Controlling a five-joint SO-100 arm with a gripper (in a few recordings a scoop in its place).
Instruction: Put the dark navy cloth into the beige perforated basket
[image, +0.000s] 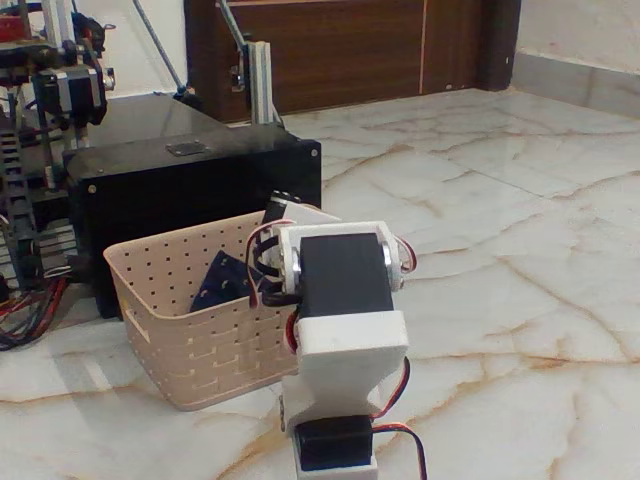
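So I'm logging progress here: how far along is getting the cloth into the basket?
Nearly done, it seems. The dark navy cloth already sits inside the beige basket, leaning against its inner wall. The arm stands right in front of the basket and hides the gripper, so I cannot tell whether the cloth is released. What is left: letting go, if needed, and pulling back.

We take this for a home room used as a makeshift workshop: polished marble floor (500, 230), dark wooden door (330, 50) far behind the arm, a metal-framed machine (50, 110) with loose wires (25, 310) beyond the basket.
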